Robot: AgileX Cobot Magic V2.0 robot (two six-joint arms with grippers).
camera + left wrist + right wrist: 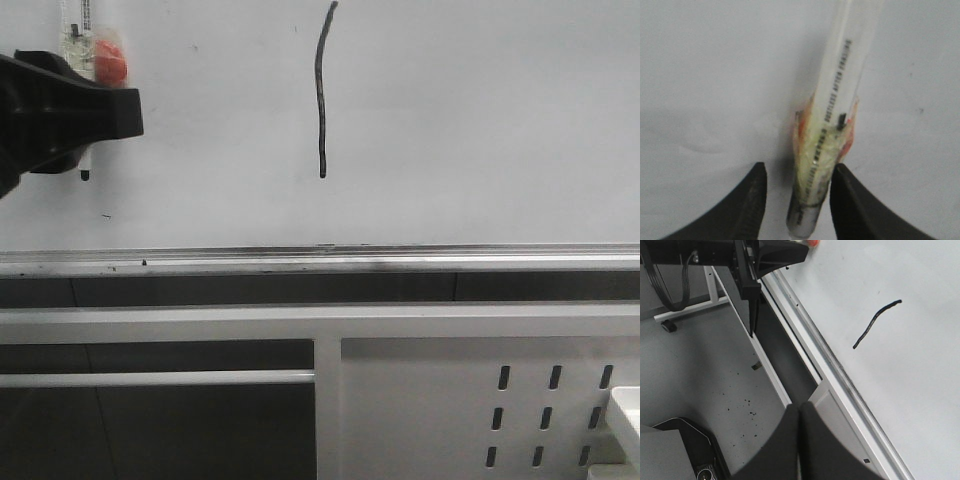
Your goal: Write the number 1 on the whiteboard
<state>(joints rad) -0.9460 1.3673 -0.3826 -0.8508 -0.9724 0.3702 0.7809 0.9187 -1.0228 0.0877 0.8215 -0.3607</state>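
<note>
The number 1 (pixel 322 90) is a thin black, slightly bowed vertical stroke on the whiteboard (pixel 480 120); it also shows in the right wrist view (pixel 875 322). A clear marker (pixel 832 130) with an orange and yellowish wrap stands upright against the board at the far left (pixel 78 40). My left gripper (pixel 799 170) is open around its lower end: one finger is close against it and the other stands off with a gap. In the front view it is the black body at the left (pixel 120 110). My right gripper (pixel 799 407) is shut and empty, higher than the board's rail.
A silver tray rail (pixel 400 258) runs along the board's lower edge. Below it is a white perforated frame panel (pixel 480 400), with a white object (pixel 625 405) at the lower right. The right wrist view shows speckled grey floor (pixel 715 390) and a black device (pixel 680 450).
</note>
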